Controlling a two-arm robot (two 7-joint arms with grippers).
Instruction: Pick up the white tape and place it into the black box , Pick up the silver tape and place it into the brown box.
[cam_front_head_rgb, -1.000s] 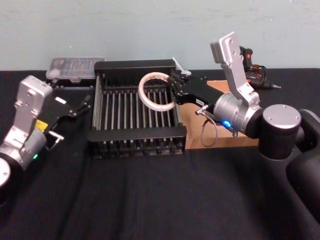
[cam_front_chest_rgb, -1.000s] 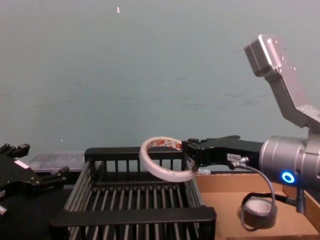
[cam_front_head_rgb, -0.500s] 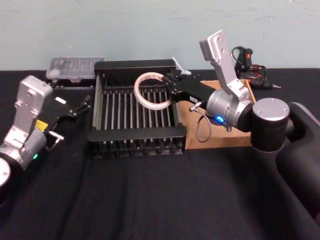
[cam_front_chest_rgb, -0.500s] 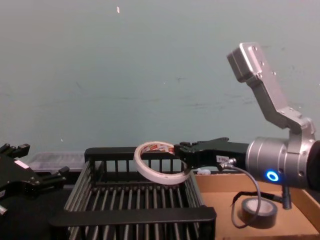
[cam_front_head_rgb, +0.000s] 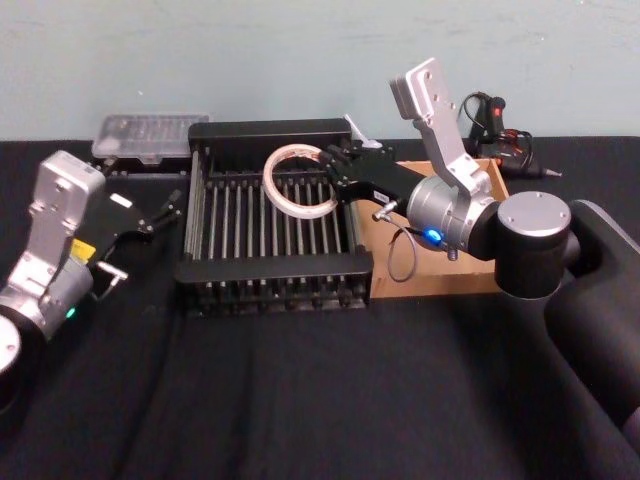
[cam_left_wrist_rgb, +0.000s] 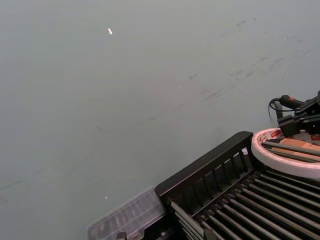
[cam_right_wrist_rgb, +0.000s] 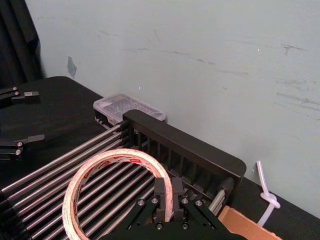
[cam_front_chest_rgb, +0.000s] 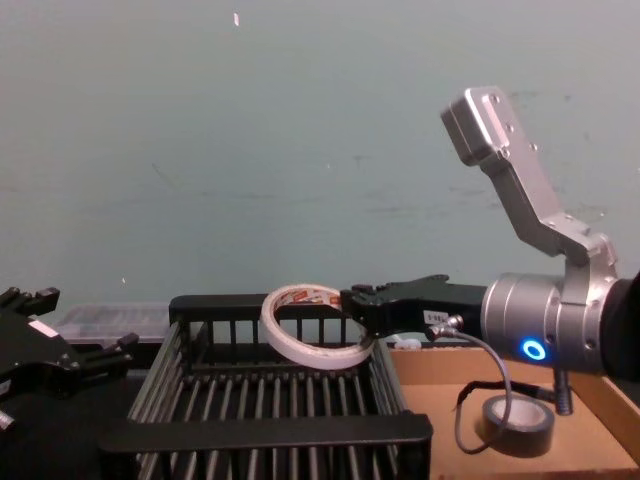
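The right gripper (cam_front_head_rgb: 335, 180) pinches the rim of the white tape (cam_front_head_rgb: 298, 183), holding the ring tilted above the bars near the black box's (cam_front_head_rgb: 270, 272) back right corner — clear of the floor. The silver tape (cam_front_chest_rgb: 516, 424) lies in the brown box (cam_front_head_rgb: 480, 275). The left gripper (cam_front_head_rgb: 150, 215) — fingers spread — rests beside the black box's left edge.

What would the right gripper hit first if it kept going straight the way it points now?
Probably the far back wall of the black box. The right gripper, shut on the white tape, points across the crate toward that wall; depth is uncertain.
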